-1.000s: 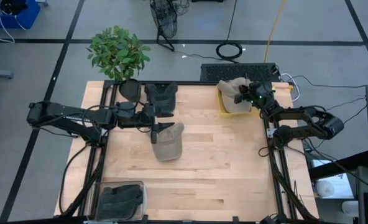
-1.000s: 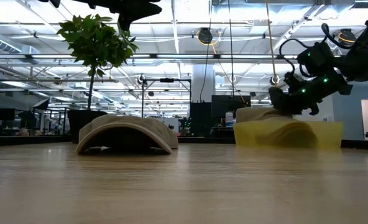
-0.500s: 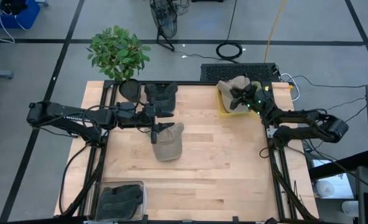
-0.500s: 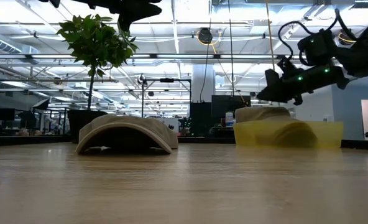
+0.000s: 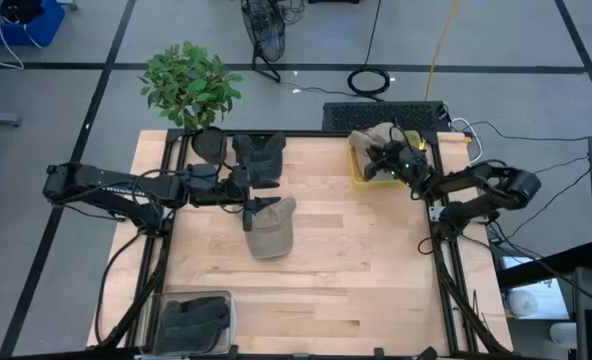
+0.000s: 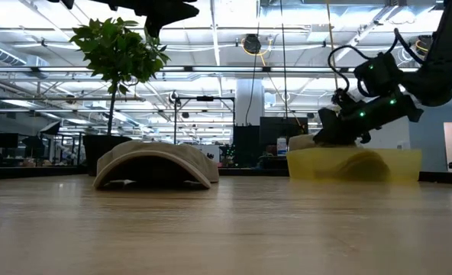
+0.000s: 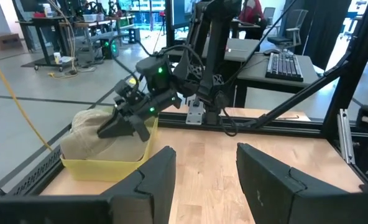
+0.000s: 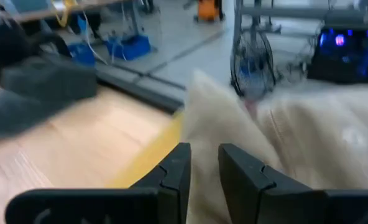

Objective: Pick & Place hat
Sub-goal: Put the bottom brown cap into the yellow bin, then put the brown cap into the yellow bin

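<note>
We see a clear bin of dark hats [image 5: 194, 322] at the bench's [image 5: 356, 290] near left corner. Mid-bench, a tan hat [image 5: 272, 229] lies crown up, brim toward the near edge; in the low view it sits flat on the wood [image 6: 153, 163]. The left gripper [image 5: 255, 207] hangs above that hat's crown end, clear of it, jaws spread with nothing between them; the left wrist view shows a plain gap between the two fingers [image 7: 155, 176]. Beyond it, a dark hat [image 5: 257, 157] rests at the far left edge beside the potted plant [image 5: 190, 86]. At the far right, a yellow bin [image 5: 362, 168] holds another tan hat [image 5: 372, 142]. The right gripper [image 5: 381, 160] is down at that hat over the bin, tilted toward it; in the right wrist view its fingers [image 8: 174, 175] stand slightly apart against tan fabric [image 8: 296, 149]. We cannot tell whether the jaws pinch the cloth or merely touch it.
</note>
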